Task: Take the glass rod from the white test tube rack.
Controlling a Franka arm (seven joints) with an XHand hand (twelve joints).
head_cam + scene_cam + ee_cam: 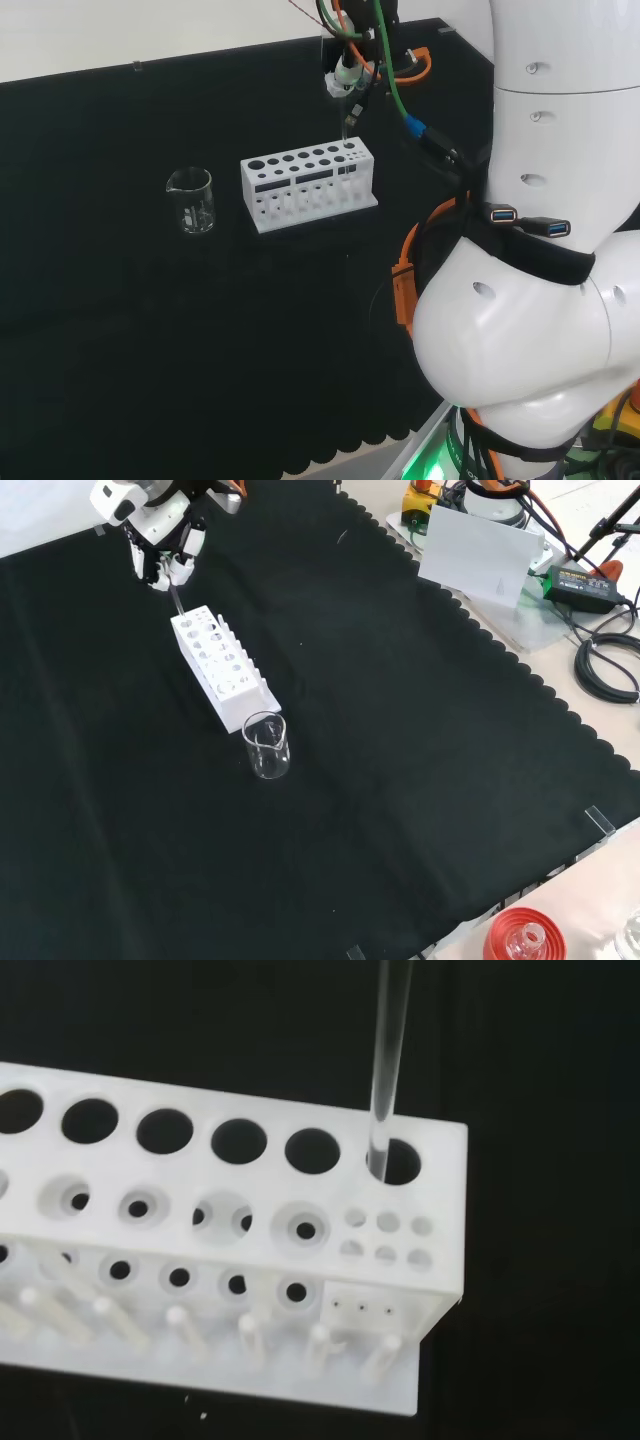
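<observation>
Hand (160,542) above the white test tube rack (222,670), fingers pinching the glass rod (385,1070).
Rod's lower end sits in the rack's end hole (a glass beaker (266,745) stands just beside the other end).

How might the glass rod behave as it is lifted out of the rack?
The rod is thin, clear glass, so probably stiff, smooth and breakable if bent against its hole's edge. Standing in the end hole of the rack, it should slide straight up; laid down, it would likely roll.
</observation>
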